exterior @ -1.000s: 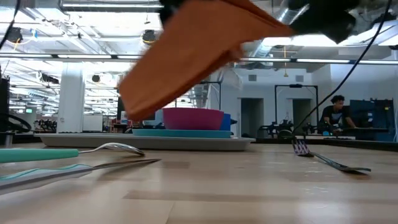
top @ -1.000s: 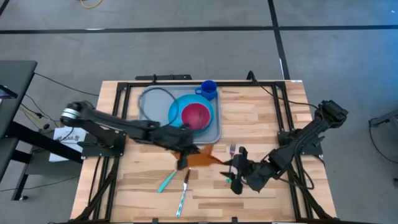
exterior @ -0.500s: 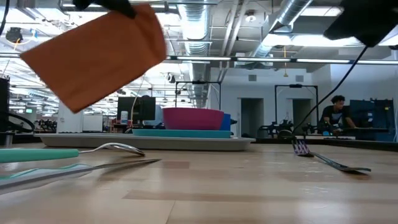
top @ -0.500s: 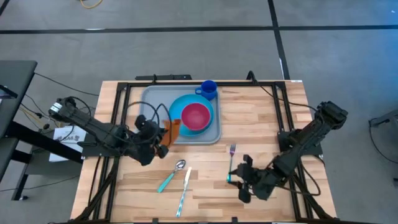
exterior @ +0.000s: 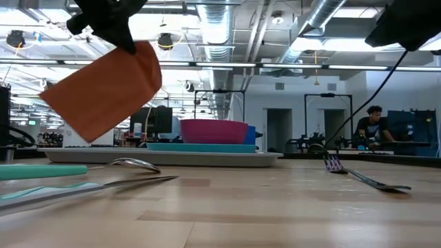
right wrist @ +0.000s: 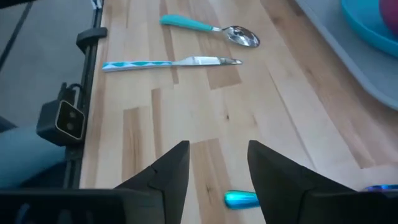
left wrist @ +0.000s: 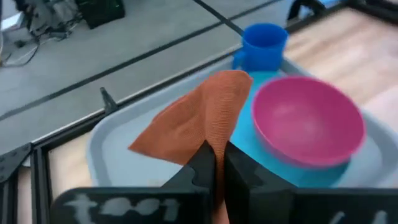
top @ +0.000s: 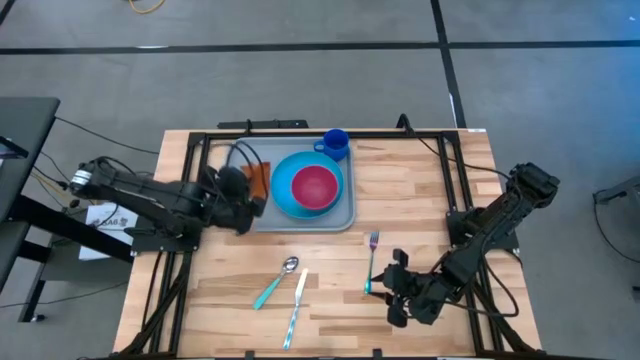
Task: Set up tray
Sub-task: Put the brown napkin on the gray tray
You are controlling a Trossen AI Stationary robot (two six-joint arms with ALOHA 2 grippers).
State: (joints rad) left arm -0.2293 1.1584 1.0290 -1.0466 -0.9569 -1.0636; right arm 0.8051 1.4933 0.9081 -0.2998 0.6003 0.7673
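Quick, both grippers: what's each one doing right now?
Left gripper: shut on the rust-brown cloth napkin, above the grey-blue tray.
Right gripper: open, empty.

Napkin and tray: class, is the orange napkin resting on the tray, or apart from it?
Apart. The low view shows the napkin hanging from the left gripper, with clear space between its lower corner and the tray.

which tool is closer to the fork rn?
Right. The right tool hovers beside the teal-handled metal fork; the left tool is across the table over the grey-blue plastic tray.
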